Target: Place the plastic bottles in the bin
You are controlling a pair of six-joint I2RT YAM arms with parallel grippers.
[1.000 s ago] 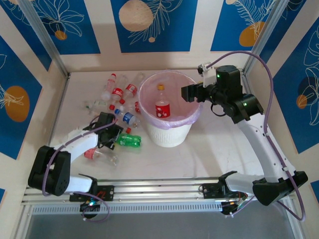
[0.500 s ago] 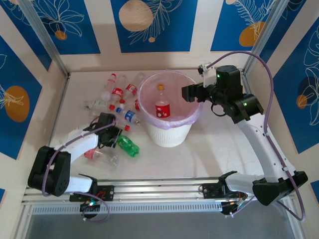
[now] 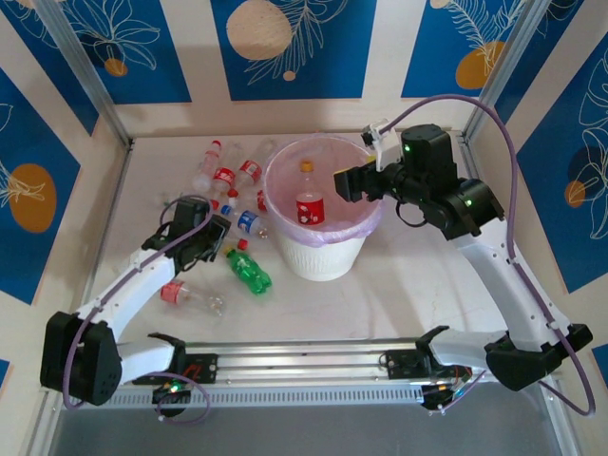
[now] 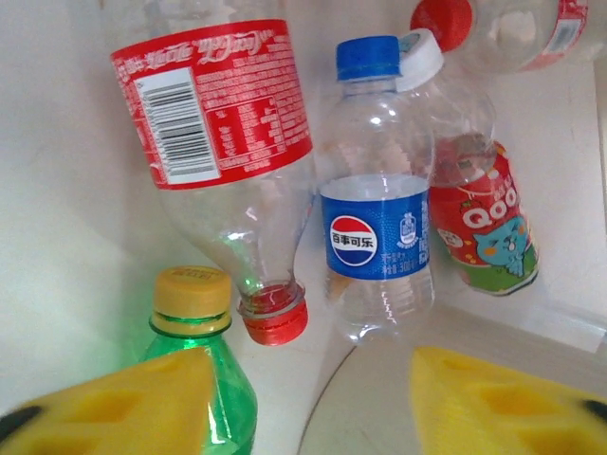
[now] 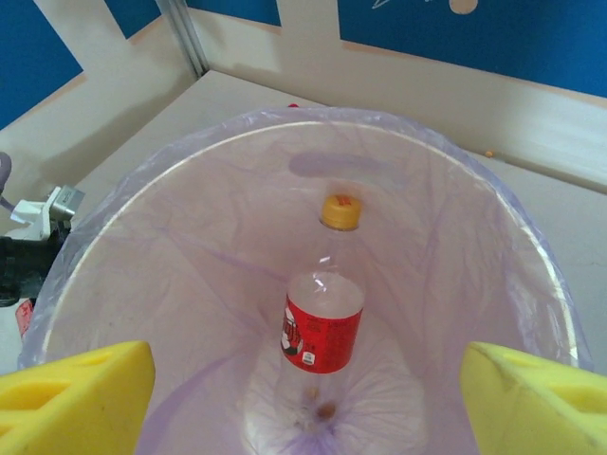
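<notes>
We judge the green bottle [image 3: 249, 271], lower left of centre, light, slick, crushable: take its middle. Left claw [image 4: 308, 379] gapes empty; right claw [image 5: 303, 379] spread, empty, over the bin [image 3: 318, 255].

The left pincer's [image 4: 303, 417] yellow pads stand apart. Beyond them, a green bottle [image 4: 228, 398], a red-labelled bottle [image 4: 218, 104], a blue-labelled bottle [image 4: 375, 237] and a cartoon-labelled bottle [image 4: 479, 227] lie crowded together on the pale surface [image 4: 57, 237].

Green bottle [image 3: 249, 271], white ribbed bin [image 3: 318, 258], pink liner [image 5: 171, 256]
</notes>
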